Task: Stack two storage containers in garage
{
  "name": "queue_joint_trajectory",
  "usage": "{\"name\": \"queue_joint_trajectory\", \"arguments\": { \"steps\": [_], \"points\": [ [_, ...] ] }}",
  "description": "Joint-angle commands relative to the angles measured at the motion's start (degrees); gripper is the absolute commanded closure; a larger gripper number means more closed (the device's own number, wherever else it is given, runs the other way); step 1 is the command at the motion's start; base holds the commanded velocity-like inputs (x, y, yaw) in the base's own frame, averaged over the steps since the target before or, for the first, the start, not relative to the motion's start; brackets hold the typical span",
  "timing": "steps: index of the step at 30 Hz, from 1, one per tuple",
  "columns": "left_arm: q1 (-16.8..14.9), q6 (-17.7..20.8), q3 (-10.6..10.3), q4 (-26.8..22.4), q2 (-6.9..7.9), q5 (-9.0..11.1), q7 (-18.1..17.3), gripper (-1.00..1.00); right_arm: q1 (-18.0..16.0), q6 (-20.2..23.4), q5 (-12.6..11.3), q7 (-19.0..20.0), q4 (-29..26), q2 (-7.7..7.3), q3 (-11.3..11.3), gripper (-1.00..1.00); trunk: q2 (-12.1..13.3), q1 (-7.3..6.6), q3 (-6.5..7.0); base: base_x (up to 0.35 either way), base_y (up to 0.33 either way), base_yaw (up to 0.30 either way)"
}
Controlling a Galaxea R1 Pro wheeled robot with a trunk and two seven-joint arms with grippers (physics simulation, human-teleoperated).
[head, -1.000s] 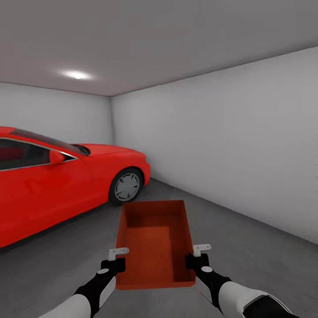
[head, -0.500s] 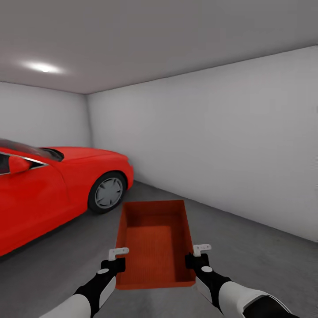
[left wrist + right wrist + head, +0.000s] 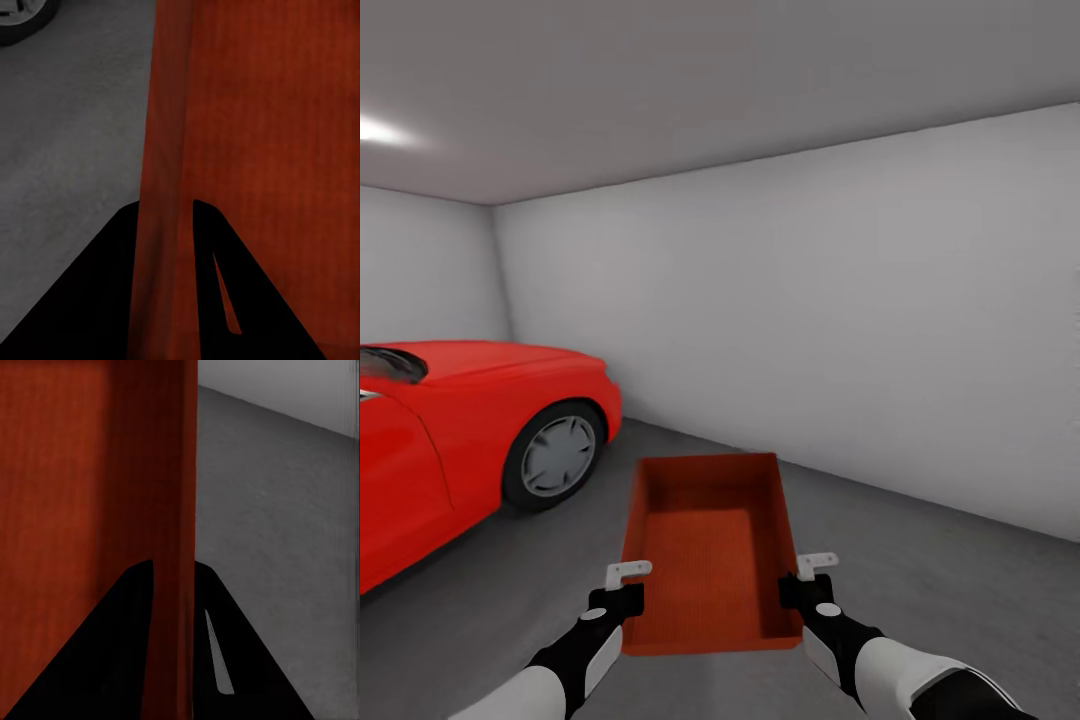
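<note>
Head view puts me inside the garage: plain white-grey walls (image 3: 840,330), a grey ceiling, and the dark speckled concrete floor (image 3: 940,580) running ahead. One storage container (image 3: 710,545) has made the trip; I carry it low in front of the trunk, long axis pointing away from me, open side up, nothing inside, clear of the ground as far as I can judge. I see no second tub anywhere here, so I judge the job under half done: this one is yet to be set down, and the other is yet to be fetched and stacked on it. Biggest neighbour is the red car (image 3: 470,430) at my left, its front wheel (image 3: 555,455) well apart from the tub; I would keep the base from swinging that way. Open concrete between car and right-hand wall looks free for a drop spot. Left gripper (image 3: 622,590) grips the tub's left long wall near my end; in the left wrist view its fingers (image 3: 105,292) stand one on each side of that thin wall, clamped on it. Right gripper (image 3: 808,580) does the same on the right wall, fingers (image 3: 247,652) straddling it in the right wrist view, grey concrete beyond.
</note>
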Motion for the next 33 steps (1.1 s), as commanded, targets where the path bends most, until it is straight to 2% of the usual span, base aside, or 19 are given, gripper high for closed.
{"name": "queue_joint_trajectory", "arguments": {
  "steps": [1, 33],
  "points": [
    [0.0, -0.24, 0.15, 0.21, 0.6, 0.67, 1.66, 1.0, -0.1, -1.92, 0.26, -0.18, -0.14, 0.05, -2.08, 1.0, -0.08, 0.05, -0.1, 0.319, 0.173, -0.282],
    [0.0, -0.24, 0.15, 0.15, 0.6, 0.67, 1.66, 1.0, -0.1, -1.92, 0.26, -0.18, -0.14, 0.05, -2.08, 1.0, -0.08, 0.05, -0.1, 0.319, 0.171, -0.278]
  ]
}}
